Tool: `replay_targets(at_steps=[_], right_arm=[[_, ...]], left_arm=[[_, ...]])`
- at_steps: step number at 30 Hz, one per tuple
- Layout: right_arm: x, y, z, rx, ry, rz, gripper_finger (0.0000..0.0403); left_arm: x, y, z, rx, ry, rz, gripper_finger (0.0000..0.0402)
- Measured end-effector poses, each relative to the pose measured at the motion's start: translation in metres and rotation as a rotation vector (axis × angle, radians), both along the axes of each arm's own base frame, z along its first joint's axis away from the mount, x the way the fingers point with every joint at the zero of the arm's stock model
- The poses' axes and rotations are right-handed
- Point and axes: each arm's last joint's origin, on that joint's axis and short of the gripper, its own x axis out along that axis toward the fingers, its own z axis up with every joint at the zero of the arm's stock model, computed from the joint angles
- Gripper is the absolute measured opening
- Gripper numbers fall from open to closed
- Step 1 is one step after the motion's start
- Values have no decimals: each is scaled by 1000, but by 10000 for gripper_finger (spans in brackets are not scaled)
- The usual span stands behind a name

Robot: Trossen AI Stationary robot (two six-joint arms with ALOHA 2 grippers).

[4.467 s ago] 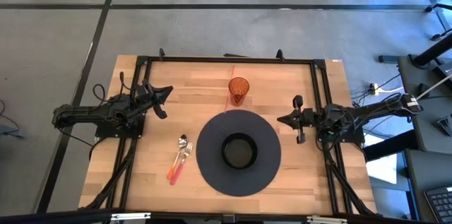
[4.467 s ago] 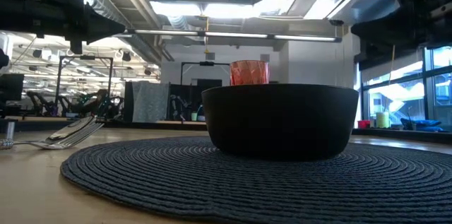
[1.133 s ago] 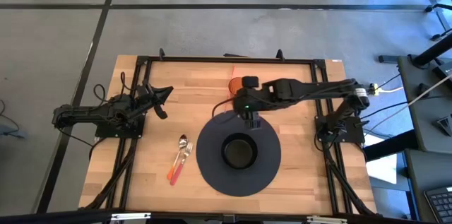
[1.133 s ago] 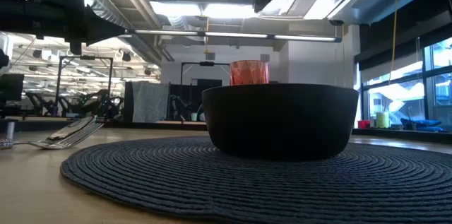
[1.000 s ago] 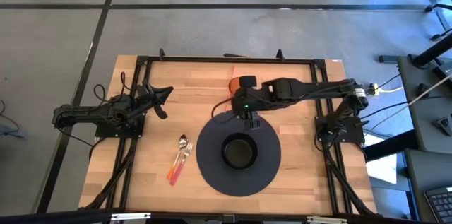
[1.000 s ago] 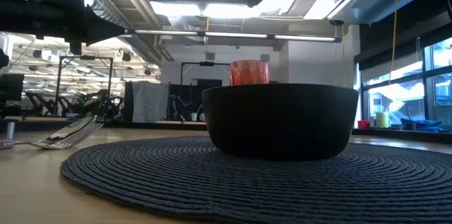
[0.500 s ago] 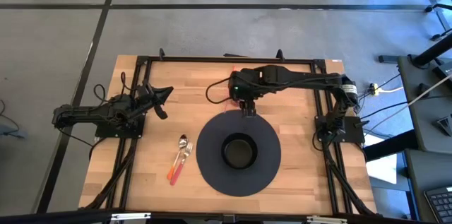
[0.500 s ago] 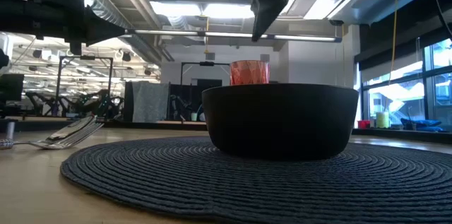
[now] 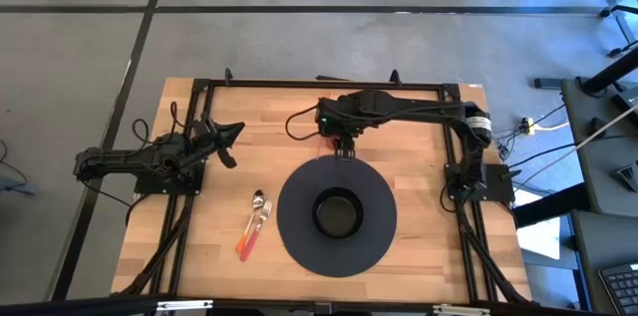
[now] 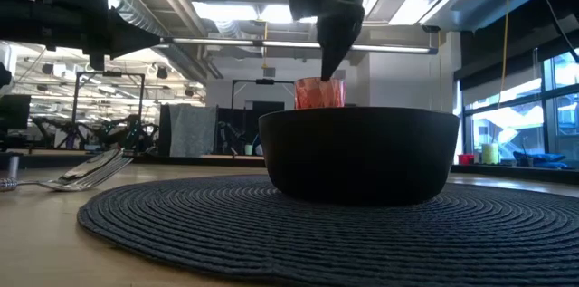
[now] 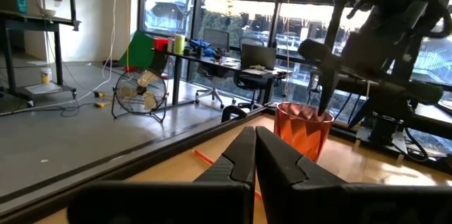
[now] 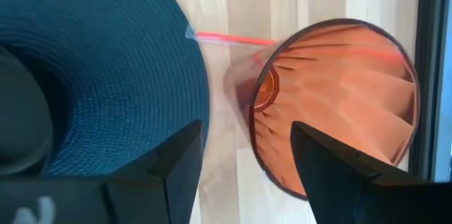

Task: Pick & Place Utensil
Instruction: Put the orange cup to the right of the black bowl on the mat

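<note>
Tabletop: right end effector (image 9: 345,148) partly open over orange cup (image 12: 332,104) (holding nothing).

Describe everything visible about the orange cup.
The orange cup is a translucent, faceted tumbler, narrower at its base than at its rim, standing upright and apparently empty on the wooden table, just beyond the dark round placemat and apart from the black bowl. The open right gripper hangs over it, one finger above the mouth, the other outside the wall. No contact is visible.
</note>
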Motion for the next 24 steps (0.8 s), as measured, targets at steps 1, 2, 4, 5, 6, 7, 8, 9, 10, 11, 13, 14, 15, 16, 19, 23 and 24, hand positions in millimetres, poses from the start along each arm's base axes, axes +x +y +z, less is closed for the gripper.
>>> replay_targets(at_steps=[1, 2, 4, 5, 6, 7, 8, 9, 10, 11, 13, 14, 15, 16, 19, 23, 24], right_arm=[[1, -2, -2, 2, 5, -8, 210], [1, -4, -4, 4, 9, -16, 210], [3, -7, -8, 8, 19, -32, 210], [4, -9, -10, 10, 25, -39, 210], [4, -11, -13, 12, 30, -44, 210], [5, -12, -15, 13, 38, -48, 210], [6, -13, -17, 15, 44, -51, 210], [7, -13, -19, 16, 50, -53, 210], [8, -14, -21, 17, 55, -53, 210], [8, -14, -22, 17, 58, -53, 210], [8, -15, -23, 17, 59, -53, 209], [8, -15, -22, 17, 55, -56, 206], [8, -15, -22, 18, 52, -60, 201], [8, -15, -22, 19, 52, -62, 194], [8, -14, -22, 20, 59, -63, 159], [8, -14, -22, 20, 60, -57, 89], [8, -14, -22, 19, 61, -55, 70]], left_arm=[[0, 0, 0, 0, 0, 0, 4], [0, 0, 0, 0, 0, 0, 4], [0, 0, 0, 0, 0, 1, 4], [0, 0, 0, 0, 0, 1, 4], [0, 0, 0, 0, 0, 1, 4], [0, 0, 0, 0, 0, 1, 4], [0, 0, 0, 0, 0, 1, 4], [0, 0, 0, 0, 0, 1, 4], [0, 0, 0, 0, 0, 1, 4], [0, 0, 0, 0, 0, 1, 4], [0, 0, 0, 0, 0, 1, 4], [0, 0, 0, 0, 0, 1, 4], [0, 0, 0, 0, 0, 1, 4], [0, 0, 0, 0, 0, 1, 4], [0, 0, 0, 0, 0, 1, 4], [0, 0, 0, 0, 0, 2, 4], [0, 0, 0, 0, 0, 2, 4]])
